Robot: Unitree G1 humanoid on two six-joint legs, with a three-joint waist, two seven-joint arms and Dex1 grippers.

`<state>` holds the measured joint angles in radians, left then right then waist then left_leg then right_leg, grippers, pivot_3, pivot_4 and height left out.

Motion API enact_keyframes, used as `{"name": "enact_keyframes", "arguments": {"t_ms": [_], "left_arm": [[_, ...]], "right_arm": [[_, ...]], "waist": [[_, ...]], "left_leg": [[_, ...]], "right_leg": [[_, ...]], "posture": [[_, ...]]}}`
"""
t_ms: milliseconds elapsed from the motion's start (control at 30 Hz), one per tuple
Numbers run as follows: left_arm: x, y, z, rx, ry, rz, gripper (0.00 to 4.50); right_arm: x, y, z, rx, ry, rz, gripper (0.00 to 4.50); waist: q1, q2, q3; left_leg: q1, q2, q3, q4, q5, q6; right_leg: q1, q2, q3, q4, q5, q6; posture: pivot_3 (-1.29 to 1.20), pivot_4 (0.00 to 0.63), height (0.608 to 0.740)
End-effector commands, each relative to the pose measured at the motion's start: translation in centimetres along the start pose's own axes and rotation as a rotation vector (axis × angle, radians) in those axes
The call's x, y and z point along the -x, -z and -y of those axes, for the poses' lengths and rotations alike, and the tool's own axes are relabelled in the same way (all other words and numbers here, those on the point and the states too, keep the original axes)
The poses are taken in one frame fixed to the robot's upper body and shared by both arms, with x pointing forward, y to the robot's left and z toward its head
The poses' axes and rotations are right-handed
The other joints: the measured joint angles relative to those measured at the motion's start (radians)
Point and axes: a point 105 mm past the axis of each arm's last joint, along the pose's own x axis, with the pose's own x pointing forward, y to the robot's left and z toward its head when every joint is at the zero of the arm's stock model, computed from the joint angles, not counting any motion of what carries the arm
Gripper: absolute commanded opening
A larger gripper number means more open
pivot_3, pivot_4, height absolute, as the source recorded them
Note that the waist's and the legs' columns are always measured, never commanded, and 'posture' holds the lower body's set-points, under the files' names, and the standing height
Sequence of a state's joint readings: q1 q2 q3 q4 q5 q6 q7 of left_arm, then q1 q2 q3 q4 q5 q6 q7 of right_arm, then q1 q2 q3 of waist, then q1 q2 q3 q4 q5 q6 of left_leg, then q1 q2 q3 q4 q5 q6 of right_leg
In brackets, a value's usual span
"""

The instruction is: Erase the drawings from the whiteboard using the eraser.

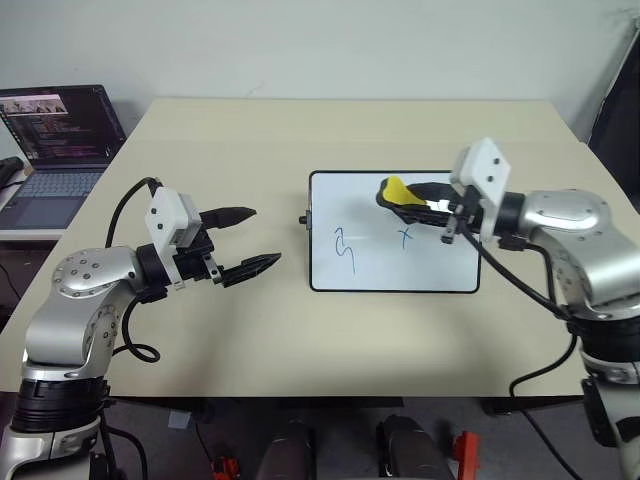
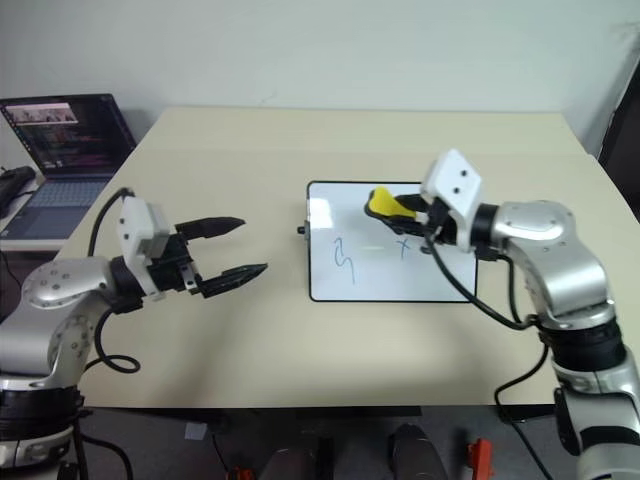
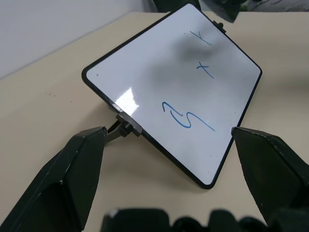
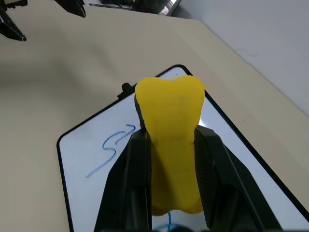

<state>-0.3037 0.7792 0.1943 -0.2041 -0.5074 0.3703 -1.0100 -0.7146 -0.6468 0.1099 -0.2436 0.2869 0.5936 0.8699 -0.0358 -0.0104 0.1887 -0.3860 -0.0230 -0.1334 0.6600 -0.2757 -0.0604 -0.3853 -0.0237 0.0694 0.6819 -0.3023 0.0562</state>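
Note:
The whiteboard point(image 1: 440, 275) lies flat on the table, right of centre. Its blue drawings are a curly squiggle point(image 1: 345, 250), a small x point(image 1: 405, 237) and a forked stroke point(image 3: 200, 37) near the right edge. My right gripper point(image 1: 392, 196) is shut on the yellow eraser point(image 1: 397, 191) and holds it above the board's far edge, just over the x. In the right wrist view the eraser point(image 4: 170, 130) sits pinched between both fingers. My left gripper point(image 1: 250, 240) hangs open above the table, left of the board, pointing at it.
An open laptop point(image 1: 55, 145) stands on a side table at the far left. The beige table point(image 1: 250, 140) has free room behind and in front of the board. A black knob point(image 1: 304, 219) juts from the board's left short side.

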Motion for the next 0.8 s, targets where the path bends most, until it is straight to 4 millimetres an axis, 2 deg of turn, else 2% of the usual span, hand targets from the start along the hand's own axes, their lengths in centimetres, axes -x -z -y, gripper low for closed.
{"name": "enact_keyframes", "arguments": {"t_ms": [33,267,400,800], "left_arm": [[0.1,-0.9,0.0,-0.039,-0.006,0.006,4.50],[0.2,0.2,0.1,-0.015,0.000,-0.026,4.50],[-0.1,-0.3,0.1,-0.003,-0.004,0.003,4.50],[0.0,0.3,0.2,0.003,-0.015,-0.017,4.50]], "right_arm": [[-1.8,-0.2,-1.0,0.061,-0.038,-0.005,0.87],[-5.7,1.1,-2.5,0.216,-0.094,-0.063,0.87],[-7.3,1.3,-1.8,0.282,-0.072,-0.102,0.86],[-9.0,2.5,0.1,0.484,-0.098,-0.346,0.86]], "waist": [[0.000,0.000,0.000],[-0.004,0.000,0.000],[-0.009,0.000,0.000],[-0.017,0.000,0.000]], "left_leg": [[0.000,0.000,0.000,0.000,0.000,0.000],[-0.001,0.000,0.000,0.000,0.000,0.000],[-0.001,0.000,0.000,0.000,0.000,0.000],[-0.001,0.000,-0.001,0.000,0.000,0.000]], "right_leg": [[0.000,0.000,0.000,0.000,0.000,0.000],[-0.002,0.000,0.000,0.001,0.000,0.000],[-0.003,0.000,0.000,0.001,0.000,0.000],[-0.003,0.000,0.000,0.001,0.001,-0.001]], "posture": [[0.00,0.150,0.740],[0.00,0.150,0.740],[0.00,0.150,0.740],[0.00,0.150,0.740]]}}
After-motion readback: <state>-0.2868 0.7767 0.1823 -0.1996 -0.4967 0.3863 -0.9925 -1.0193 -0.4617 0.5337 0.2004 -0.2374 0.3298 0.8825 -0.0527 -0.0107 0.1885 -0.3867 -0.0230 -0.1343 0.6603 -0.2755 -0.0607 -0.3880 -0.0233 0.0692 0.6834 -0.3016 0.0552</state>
